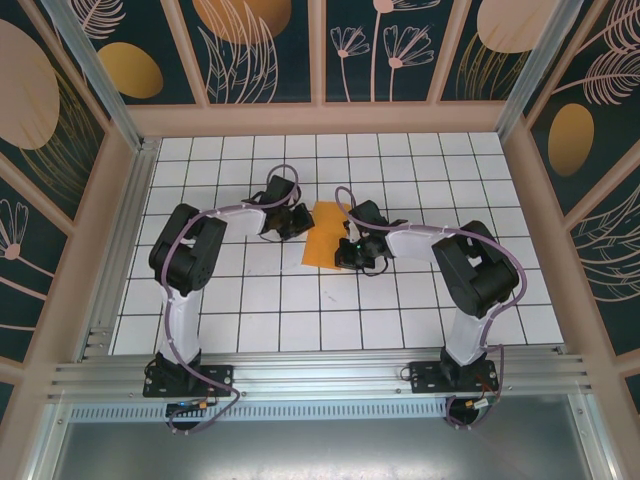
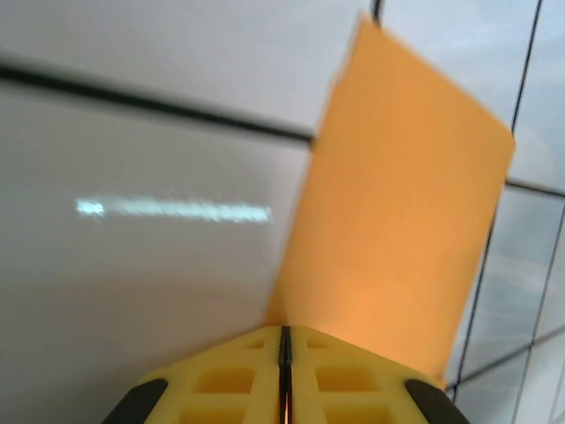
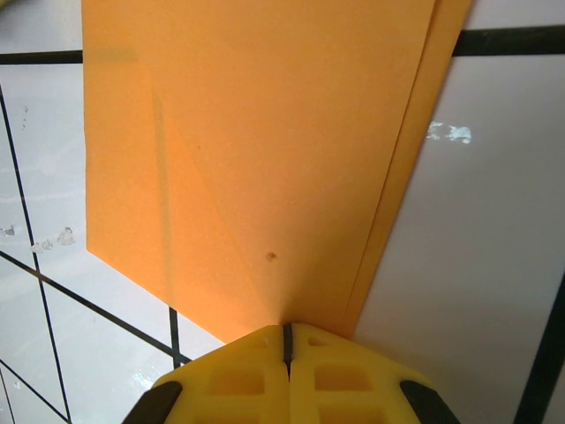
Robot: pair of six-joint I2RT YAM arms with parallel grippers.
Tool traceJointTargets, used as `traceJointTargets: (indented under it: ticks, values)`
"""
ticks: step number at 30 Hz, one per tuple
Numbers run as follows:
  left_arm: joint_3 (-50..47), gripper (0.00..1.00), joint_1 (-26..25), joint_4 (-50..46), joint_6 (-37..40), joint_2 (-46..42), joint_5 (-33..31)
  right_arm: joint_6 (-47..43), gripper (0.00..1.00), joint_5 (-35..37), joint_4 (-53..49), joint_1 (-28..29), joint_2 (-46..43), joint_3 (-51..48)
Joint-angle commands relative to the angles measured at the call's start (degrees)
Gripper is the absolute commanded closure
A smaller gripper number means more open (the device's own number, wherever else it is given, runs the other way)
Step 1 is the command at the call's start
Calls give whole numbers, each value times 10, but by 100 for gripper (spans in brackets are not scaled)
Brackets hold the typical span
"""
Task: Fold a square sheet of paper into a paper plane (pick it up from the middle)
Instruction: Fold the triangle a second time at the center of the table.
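The square sheet of paper (image 1: 325, 235) sits over the middle of the white tiled table (image 1: 250, 300). From above it reads as a narrow upright oblong rather than a full square. In the right wrist view the sheet (image 3: 247, 159) shows two layers, with a second orange edge running just beside the first on the sheet's right side.

The left tool (image 1: 296, 222) meets the sheet at its far left edge. Its yellow fingers (image 2: 238, 371) are slightly apart, and the sheet (image 2: 397, 221) stands just beyond them, not pinched.

The right tool (image 1: 350, 250) meets the sheet at its near right edge. Its fingers (image 3: 238, 375) are pressed together on the paper.

The sheet spans the gap between the two tools. Whether any part of it rests on the table cannot be told.
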Motion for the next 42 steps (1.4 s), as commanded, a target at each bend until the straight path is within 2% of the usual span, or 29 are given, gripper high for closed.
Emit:
traceJointTargets:
  ticks: [1, 3, 7, 11, 14, 16, 20, 30, 37, 42]
  values:
    - [18, 88, 39, -29, 35, 12, -64, -8, 99, 90, -108, -2, 41, -43]
    - [23, 87, 40, -24, 48, -2, -53, -8, 99, 86, -106, -2, 41, -42]
    - [-25, 86, 34, 31, 35, -57, 11, -6, 99, 69, -100, -2, 38, -39]
    - [-89, 87, 2, 91, 6, -103, 50, -3, 100, 54, -93, -2, 37, -38]
    - [-102, 88, -36, 113, -11, -92, 69, -1, 100, 50, -92, -3, 35, -37]
    - [-100, 90, -56, 115, -17, -78, 68, -2, 100, 50, -93, -3, 35, -37]
    - [-105, 94, -65, 123, -37, -53, 61, -3, 100, 49, -95, -4, 34, -36]
    - [-82, 96, -63, 40, -19, -25, -58, -10, 100, 37, -94, -10, 17, -46]
    - [-94, 97, -63, 49, -32, -10, -18, -7, 100, -64, -29, -18, -52, -13]
    - [-99, 97, -64, 53, -36, -9, 0, 1, 100, -41, -20, -18, -22, 37]
